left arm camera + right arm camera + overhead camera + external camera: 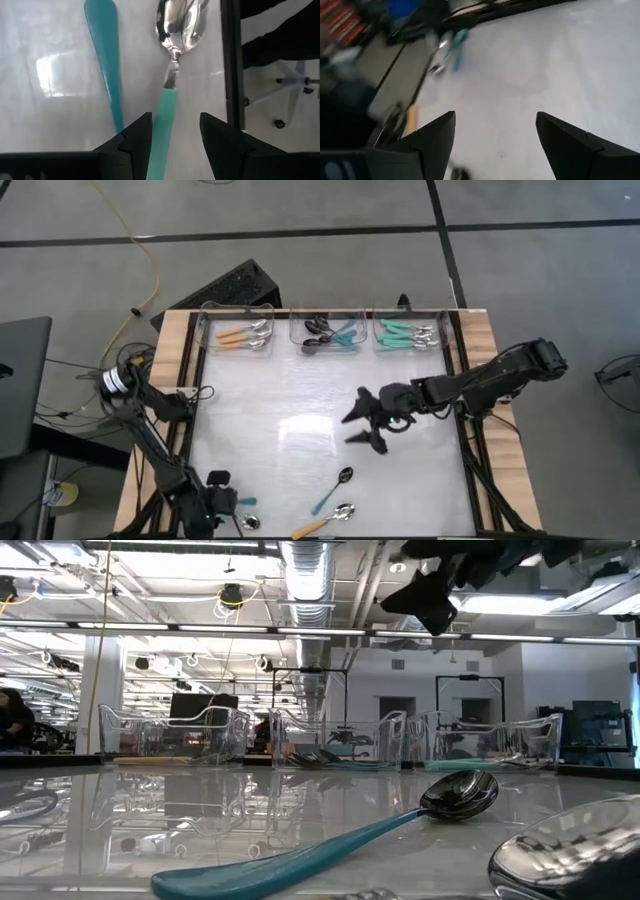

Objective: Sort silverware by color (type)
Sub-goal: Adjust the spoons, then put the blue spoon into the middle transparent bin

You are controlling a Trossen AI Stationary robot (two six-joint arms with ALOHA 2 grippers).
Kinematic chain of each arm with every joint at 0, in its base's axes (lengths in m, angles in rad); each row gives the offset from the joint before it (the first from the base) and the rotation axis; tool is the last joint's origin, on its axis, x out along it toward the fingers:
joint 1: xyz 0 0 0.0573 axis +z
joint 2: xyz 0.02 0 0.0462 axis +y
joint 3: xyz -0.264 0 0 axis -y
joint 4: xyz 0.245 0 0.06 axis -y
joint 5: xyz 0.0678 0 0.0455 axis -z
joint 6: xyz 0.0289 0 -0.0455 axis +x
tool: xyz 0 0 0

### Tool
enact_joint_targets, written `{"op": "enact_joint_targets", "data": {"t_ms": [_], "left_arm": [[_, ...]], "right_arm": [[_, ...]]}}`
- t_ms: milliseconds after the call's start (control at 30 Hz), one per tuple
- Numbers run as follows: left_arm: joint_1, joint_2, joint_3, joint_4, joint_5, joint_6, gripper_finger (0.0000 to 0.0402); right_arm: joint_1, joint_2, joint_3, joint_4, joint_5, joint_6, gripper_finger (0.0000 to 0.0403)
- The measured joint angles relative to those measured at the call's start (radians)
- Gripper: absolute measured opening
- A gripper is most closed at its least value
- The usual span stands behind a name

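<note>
Teal-handled spoon (167,107) between left end effector (175,137) fingers

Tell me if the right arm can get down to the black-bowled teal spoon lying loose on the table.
Probably yes. The right gripper hangs open above bare table, and the black-bowled teal spoon lies nearer the front edge with nothing between them. The left gripper is off at the front left corner.
</note>
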Motion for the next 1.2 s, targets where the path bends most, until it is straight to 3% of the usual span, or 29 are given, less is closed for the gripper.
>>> {"op": "enact_joint_targets", "data": {"t_ms": [133, 333, 667, 767, 967, 1200], "left_arm": [[-0.004, 0.015, 0.0, -0.006, -0.016, 0.0, 0.0149], [-0.004, 0.013, 0.0, -0.02, -0.053, 0.004, 0.0148], [0.017, 0.018, 0.0, -0.273, -0.195, 0.008, 0.0148], [0.047, 0.006, -0.001, -0.322, -0.226, 0.043, 0.0148], [0.116, -0.104, -0.001, -0.328, -0.263, 0.246, 0.0148], [0.23, -0.314, -0.001, -0.41, -0.325, 0.329, 0.0148]], "right_arm": [[0.045, 0.05, 0.0, -0.023, -0.082, -0.115, 0.0302], [0.061, 0.117, -0.001, 0.019, -0.091, -0.078, 0.0302], [0.063, 0.146, -0.001, 0.102, -0.093, -0.045, 0.0302], [0.081, 0.147, -0.001, 0.095, -0.155, -0.177, 0.0302], [0.122, 0.238, 0.017, 0.089, -0.208, -0.469, 0.0301], [0.119, 0.46, 0.223, 0.048, -0.293, -0.518, 0.0301]]}}
